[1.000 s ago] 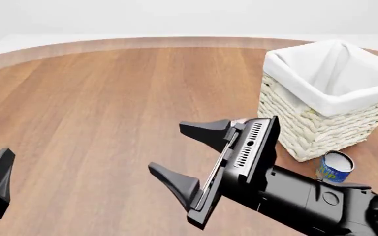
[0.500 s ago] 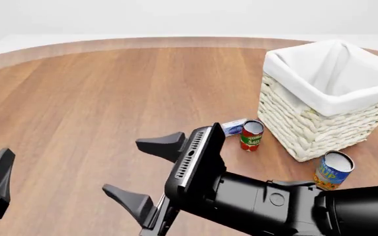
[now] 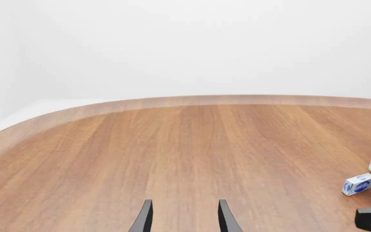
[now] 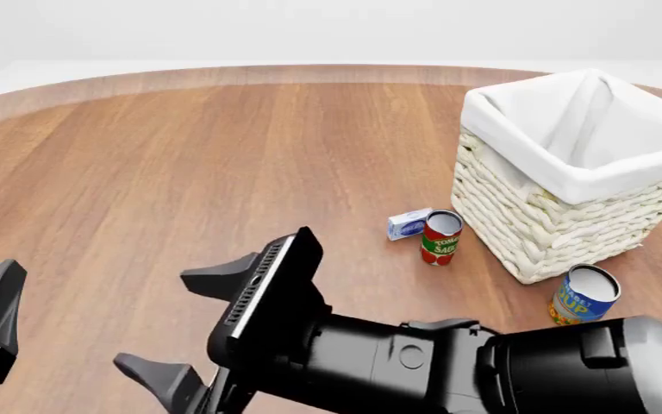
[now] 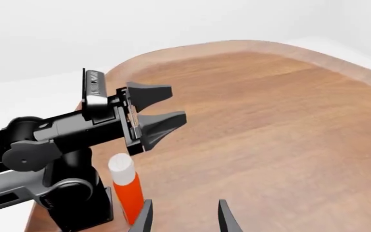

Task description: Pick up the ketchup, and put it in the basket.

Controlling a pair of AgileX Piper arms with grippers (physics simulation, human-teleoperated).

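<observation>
— Your right pincer [image 4: 182, 328] hangs low over the near counter [image 4: 193, 164], fingers spread apart, gripping nothing. Your left pincer [image 5: 163, 108] is parted too, also empty.

— Where's the ketchup?

— Your right wrist view shows the ketchup [image 5: 127, 191] upright beside the left arm's base, just by one right finger; contact looks unlikely, though I can't tell. The basket [image 4: 567, 172] sits far right, tomato can [image 4: 440, 238] close beside it.

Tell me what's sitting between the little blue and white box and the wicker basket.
In the front view, a short red-and-green tomato sauce can stands upright between the small box and the basket, right beside the box and just clear of the basket's woven wall.
</observation>
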